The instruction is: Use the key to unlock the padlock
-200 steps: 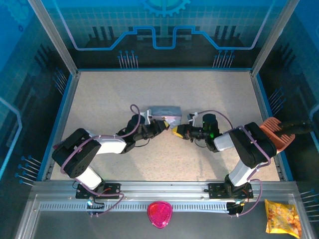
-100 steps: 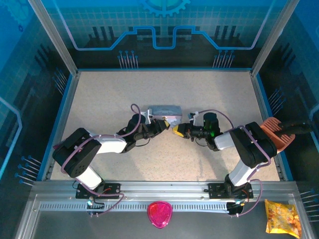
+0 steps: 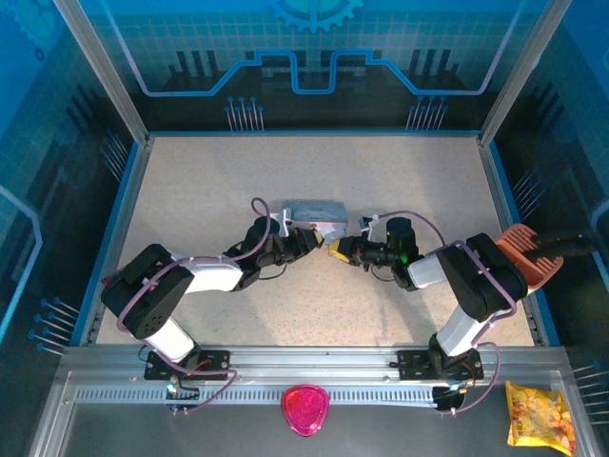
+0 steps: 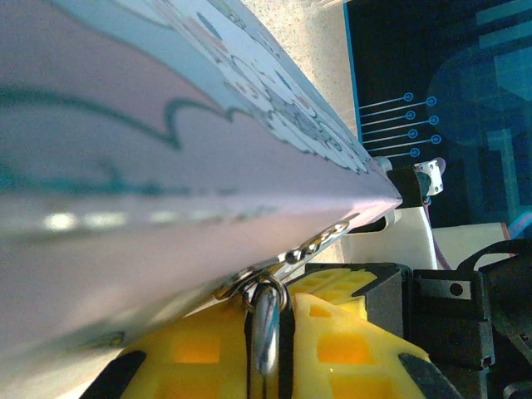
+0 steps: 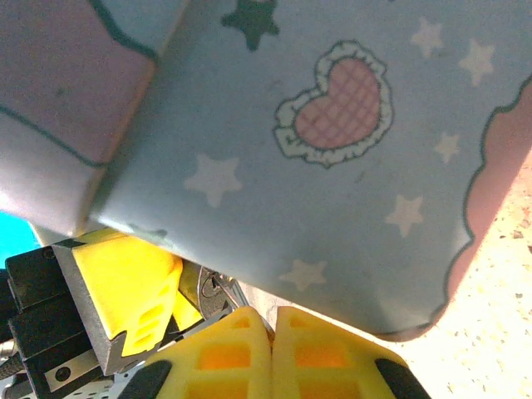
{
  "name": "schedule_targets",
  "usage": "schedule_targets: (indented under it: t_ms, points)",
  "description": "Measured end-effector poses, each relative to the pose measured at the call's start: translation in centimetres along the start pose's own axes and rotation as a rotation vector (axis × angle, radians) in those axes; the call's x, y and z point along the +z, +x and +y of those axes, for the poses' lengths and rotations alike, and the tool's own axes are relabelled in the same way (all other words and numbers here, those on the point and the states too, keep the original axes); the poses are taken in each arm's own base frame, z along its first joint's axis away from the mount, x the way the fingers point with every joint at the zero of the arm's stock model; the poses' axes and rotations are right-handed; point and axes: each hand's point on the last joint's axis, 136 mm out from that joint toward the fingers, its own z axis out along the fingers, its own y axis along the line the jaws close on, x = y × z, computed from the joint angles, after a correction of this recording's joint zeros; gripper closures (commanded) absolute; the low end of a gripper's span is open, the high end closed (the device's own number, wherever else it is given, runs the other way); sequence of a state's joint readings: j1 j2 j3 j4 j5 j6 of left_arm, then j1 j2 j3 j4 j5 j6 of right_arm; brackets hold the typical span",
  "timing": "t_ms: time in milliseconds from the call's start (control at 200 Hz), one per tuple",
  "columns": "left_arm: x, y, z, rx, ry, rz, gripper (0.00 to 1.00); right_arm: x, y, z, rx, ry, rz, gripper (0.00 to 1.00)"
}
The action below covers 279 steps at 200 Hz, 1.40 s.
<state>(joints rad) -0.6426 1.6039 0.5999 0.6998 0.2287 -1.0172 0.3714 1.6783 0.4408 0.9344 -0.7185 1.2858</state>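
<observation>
The padlock (image 4: 266,322) sits in the left tool (image 3: 311,239). In the left wrist view its yellow pads (image 4: 349,357) stand narrow on either side of a silvery bar, which I take for the lock's shackle. The bar hooks up through the small clasp (image 4: 287,256) on the lower edge of the tin (image 3: 314,215), and the lock's dark body is hidden between the pads. The bar runs lengthwise out of the tool, along the fingers and toward the tin, so the lock lies between the left tool's pads, at the tin's clasp. The right tool (image 3: 336,251) faces it tip to tip, just beside, with its own pads pressed flat together. Whether the key is nipped between them I cannot tell (nothing thin shows at the seam in its wrist view). A small grey metal bit (image 5: 213,287) peeks out just ahead and left of the right tool's tips, against the left tool's pad, and is likely the lock's end. The left arm has the lock, so by my judgement the right arm is the one to come in, along the line between the tips. No brand or writing can be read. The tin carries, among other drawings, a quilted pink heart, pale stars and a scalloped pink border, and the print on the orange packet (image 3: 539,415) off the tabletop (image 3: 219,181) is too small to make out.
</observation>
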Motion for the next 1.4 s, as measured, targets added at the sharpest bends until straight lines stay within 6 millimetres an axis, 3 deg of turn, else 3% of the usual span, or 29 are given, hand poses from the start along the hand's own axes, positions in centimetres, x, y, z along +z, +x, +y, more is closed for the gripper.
schedule_targets:
  t_ms: [1396]
  points:
    - [0.5, -0.6, 0.2, 0.006, -0.021, -0.030, 0.97, 0.4, -1.0, -0.1, 0.034, 0.017, -0.016, 1.00]
